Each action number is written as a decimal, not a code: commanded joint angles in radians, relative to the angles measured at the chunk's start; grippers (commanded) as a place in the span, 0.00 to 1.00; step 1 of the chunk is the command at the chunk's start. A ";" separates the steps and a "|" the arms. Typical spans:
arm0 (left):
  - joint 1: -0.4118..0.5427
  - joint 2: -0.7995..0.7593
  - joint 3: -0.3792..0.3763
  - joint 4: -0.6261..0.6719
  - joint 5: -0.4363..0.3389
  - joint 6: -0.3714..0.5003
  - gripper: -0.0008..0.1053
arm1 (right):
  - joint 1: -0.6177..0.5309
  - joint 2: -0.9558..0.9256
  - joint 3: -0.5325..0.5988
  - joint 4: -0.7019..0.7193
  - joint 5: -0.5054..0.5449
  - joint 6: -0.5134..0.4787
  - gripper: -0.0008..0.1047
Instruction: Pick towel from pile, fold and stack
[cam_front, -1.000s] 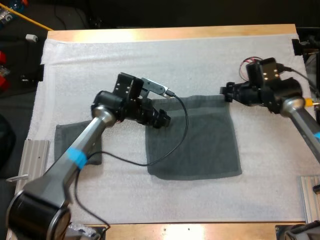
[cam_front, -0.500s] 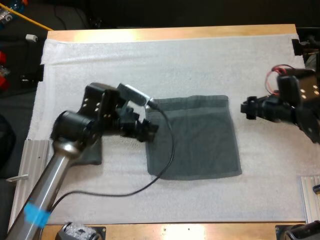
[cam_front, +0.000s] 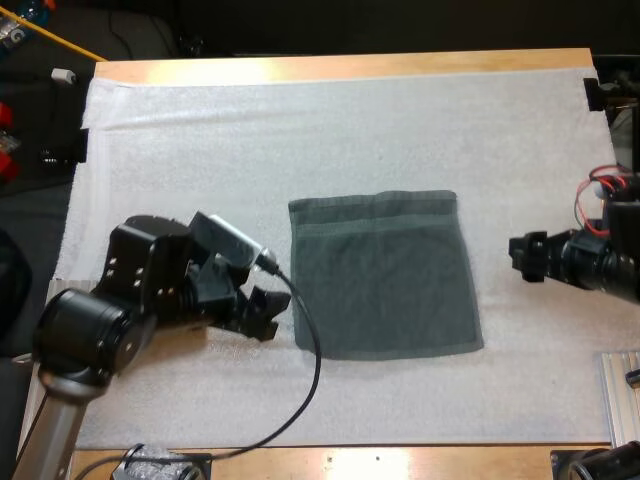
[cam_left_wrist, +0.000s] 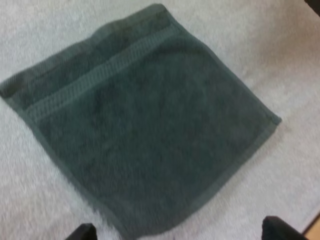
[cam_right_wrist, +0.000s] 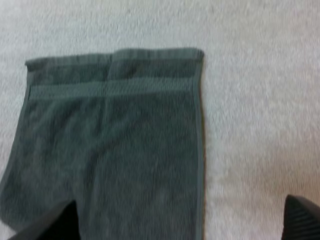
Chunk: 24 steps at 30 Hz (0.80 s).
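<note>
Dark grey-green towel (cam_front: 385, 275) lying spread flat near the middle of the white mat (cam_front: 350, 130), which covers the wooden worktop (cam_front: 350, 66) and extends well beyond the cloth on every side. Judged soft, light and limp, it should sag and drape when lifted, so a pinch at two corners or along the hemmed band at its far edge looks the surest hold. Left claw (cam_front: 266, 314) raised high to the left of the towel and right claw (cam_front: 520, 260) raised high to its right, both spread wide and holding nothing.
</note>
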 joint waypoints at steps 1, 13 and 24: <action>0.000 -0.017 0.000 0.030 0.003 -0.004 0.60 | -0.006 -0.019 -0.001 0.014 -0.012 -0.003 0.75; 0.000 -0.201 0.199 0.078 0.003 -0.013 0.60 | -0.006 -0.131 -0.001 0.079 -0.017 -0.003 0.75; 0.000 -0.371 0.373 0.090 0.003 -0.081 0.60 | -0.006 -0.223 0.085 0.162 -0.088 0.014 0.75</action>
